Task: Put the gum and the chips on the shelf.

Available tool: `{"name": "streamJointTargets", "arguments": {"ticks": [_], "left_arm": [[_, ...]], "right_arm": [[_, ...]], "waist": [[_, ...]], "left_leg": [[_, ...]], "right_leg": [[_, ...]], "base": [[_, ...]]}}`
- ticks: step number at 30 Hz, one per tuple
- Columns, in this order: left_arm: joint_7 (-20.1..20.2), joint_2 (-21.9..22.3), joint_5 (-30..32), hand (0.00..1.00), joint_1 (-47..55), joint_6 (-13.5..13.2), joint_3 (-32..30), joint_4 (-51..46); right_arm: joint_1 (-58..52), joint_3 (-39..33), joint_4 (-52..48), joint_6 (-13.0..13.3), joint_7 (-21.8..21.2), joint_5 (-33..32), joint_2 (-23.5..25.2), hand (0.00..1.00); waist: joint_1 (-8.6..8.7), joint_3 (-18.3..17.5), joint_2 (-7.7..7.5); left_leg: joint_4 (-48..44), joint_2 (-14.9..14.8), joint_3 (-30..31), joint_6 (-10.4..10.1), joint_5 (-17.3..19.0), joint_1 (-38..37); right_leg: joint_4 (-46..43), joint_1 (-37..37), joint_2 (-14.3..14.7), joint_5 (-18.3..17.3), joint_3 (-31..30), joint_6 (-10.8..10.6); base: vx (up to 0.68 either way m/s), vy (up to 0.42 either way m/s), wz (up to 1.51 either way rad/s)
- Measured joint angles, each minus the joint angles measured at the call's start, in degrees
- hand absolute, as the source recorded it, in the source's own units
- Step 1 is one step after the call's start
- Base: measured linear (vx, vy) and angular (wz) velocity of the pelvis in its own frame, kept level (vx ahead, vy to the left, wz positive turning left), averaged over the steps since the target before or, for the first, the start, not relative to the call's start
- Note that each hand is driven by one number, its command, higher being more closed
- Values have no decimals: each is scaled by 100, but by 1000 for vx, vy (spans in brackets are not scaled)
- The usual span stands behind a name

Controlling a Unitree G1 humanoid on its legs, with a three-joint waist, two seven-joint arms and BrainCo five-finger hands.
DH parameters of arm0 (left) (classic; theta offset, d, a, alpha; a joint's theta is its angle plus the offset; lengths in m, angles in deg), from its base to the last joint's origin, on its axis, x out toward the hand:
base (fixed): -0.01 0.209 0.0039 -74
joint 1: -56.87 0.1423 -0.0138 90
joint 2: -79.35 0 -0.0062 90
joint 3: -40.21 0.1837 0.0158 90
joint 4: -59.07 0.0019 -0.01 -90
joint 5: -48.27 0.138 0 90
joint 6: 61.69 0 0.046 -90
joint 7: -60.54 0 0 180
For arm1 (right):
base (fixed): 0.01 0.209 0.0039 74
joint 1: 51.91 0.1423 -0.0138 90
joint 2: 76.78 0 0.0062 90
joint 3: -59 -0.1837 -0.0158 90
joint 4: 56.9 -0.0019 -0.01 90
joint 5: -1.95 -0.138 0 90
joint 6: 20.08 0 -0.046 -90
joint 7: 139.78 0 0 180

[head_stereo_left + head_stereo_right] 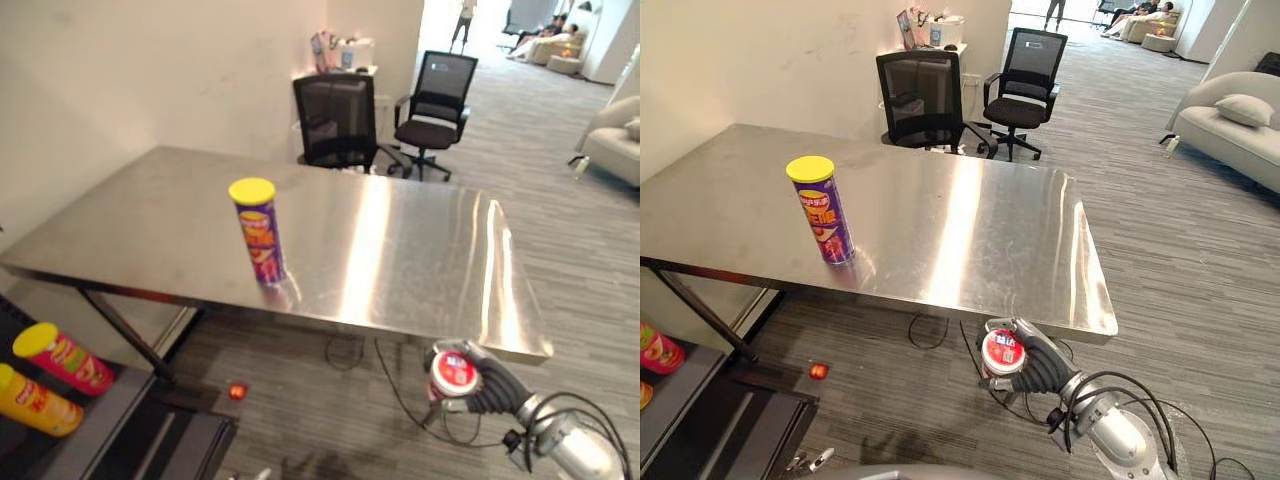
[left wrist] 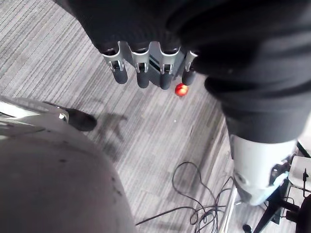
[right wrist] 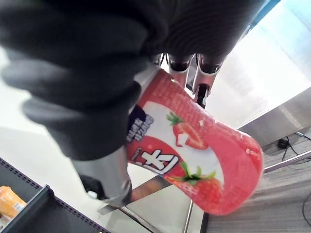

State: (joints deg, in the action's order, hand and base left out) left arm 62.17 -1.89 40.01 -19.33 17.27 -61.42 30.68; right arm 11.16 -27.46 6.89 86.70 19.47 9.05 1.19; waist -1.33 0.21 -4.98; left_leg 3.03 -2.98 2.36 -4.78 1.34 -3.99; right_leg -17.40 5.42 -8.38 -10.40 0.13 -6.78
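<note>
While your right hand (image 1: 492, 388) hangs over the carpet just off the worktop's near right corner, its fingers and thumb are curled round the gum tub (image 1: 453, 372). This is a red tub with strawberries printed on its side, and its round top faces up toward the head camera. The tub touches neither the worktop (image 1: 420, 240) nor the floor. You have the chips can (image 1: 260, 232), purple with a yellow lid, standing upright on the worktop close to its near edge, left of the middle and well apart from the gum tub. Your left hand (image 2: 143, 75) points down at the carpet with its fingers straight and side by side, and it holds nothing. Past its fingertips a small red ball (image 2: 181, 90) lies on the floor. At the lower left you see the dark shelf (image 1: 105, 425), lower than the worktop. Two more cans stand upright on it: a red can (image 1: 70, 360) with a yellow lid and a yellow can (image 1: 35, 402) just beside it. Beyond the worktop's far edge stand a nearer office chair (image 1: 335, 120) and a farther office chair (image 1: 435, 100).
</note>
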Motion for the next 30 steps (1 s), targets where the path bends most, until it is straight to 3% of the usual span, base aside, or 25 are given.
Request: {"name": "streamJointTargets", "arguments": {"ticks": [5, 7, 8, 9, 10, 13, 16, 17, 19, 22, 23, 27, 30], "left_arm": [[44, 6, -5, 0, 29, -13, -173, -18], [91, 11, -5, 0, 15, -8, -220, -18], [90, -1, -6, 0, -10, -1, -225, -5], [91, -30, -5, 0, -13, 46, -226, 64], [89, -44, -16, 0, -25, 52, -289, 141], [98, 30, -76, 0, 26, 94, -415, 166], [140, 18, -378, 0, 126, 141, -447, 159], [169, 22, -625, 0, 159, 162, -451, 157], [234, 20, -742, 0, 112, 162, -453, 148], [337, 19, -720, 0, 21, 164, -452, -10], [338, 21, -720, 0, -7, 167, -452, -6], [296, 40, -614, 0, -86, 168, -420, -8], [159, 55, -492, 0, -133, 172, -299, 1]], "right_arm": [[-16, 356, -19, -4, -96, -160, -15, 100], [25, 484, -22, 9, -90, -279, -16, 100], [53, 481, -25, 11, -87, -280, -14, 100], [88, 470, -26, 9, -51, -279, -20, 100], [107, 435, -21, 11, -2, -280, -28, 100], [276, 352, 175, -13, 126, -280, 28, 100], [48, 336, 276, -31, 149, -390, 403, 100], [-111, 356, 312, -33, 131, -529, 606, 100], [-230, 340, 495, -50, 105, -599, 791, 100], [-370, 314, 648, -187, 53, -595, 902, 100], [-398, 301, 648, -192, 53, -594, 901, 100], [-400, 143, 647, -215, 168, -582, 1061, 100], [-311, 159, 647, -235, 305, -458, 1075, 100]], "waist": [[-48, 131, -86], [-58, 416, -46], [-55, 534, -32], [-61, 754, -56], [-70, 872, -139], [-84, 1190, -84], [-60, 1157, -1], [-38, 1141, 34], [35, 1075, 124], [240, 1025, 121], [249, 997, 160], [231, 907, 392], [151, 917, 405]], "left_leg": [[-879, 10, 586, -155, 320, 482], [-1026, 24, 1170, -213, 230, 837], [-996, -38, 1128, -143, 213, 905], [-848, -287, 732, 244, 202, 1037], [-942, -494, 205, 347, 197, 1145], [-2655, -839, -1124, 451, 330, 1733], [-3560, -1059, -1832, 588, 611, 1454], [-3721, -1256, -2201, 616, 704, 1155], [-3379, -1372, -2726, 610, 712, 825], [-2401, -1146, -3393, 578, 680, 752], [-2236, -1116, -3482, 545, 667, 742], [-1077, -725, -3625, 44, 339, 542], [-716, -605, -3615, 45, 218, 514]], "right_leg": [[-636, 26, -69, -426, 503, 154], [-972, 40, -114, -708, 1191, 325], [-1031, 43, -130, -752, 1380, 375], [-1039, 37, -170, -767, 1753, 489], [-1017, 64, -251, -755, 2008, 599], [-964, 127, -511, -699, 2657, 823], [-760, 83, -595, -648, 3089, 908], [-748, 109, -617, -647, 3319, 908], [-773, 146, -692, -653, 3652, 899], [-701, 170, -797, -583, 3928, 778], [-676, 146, -827, -515, 4071, 694], [-662, -9, -1005, -402, 4462, 579], [-497, 48, -964, -245, 4483, 518]], "base": [[-72, -97, 53], [-122, -176, 151], [-183, -203, 168], [-203, -154, 135], [-204, -137, 143], [-188, -110, 114], [-36, -34, 89], [18, 4, 79], [12, 37, 110], [-26, 44, 124], [0, 71, 135], [56, 103, 86], [37, 94, 21]]}}
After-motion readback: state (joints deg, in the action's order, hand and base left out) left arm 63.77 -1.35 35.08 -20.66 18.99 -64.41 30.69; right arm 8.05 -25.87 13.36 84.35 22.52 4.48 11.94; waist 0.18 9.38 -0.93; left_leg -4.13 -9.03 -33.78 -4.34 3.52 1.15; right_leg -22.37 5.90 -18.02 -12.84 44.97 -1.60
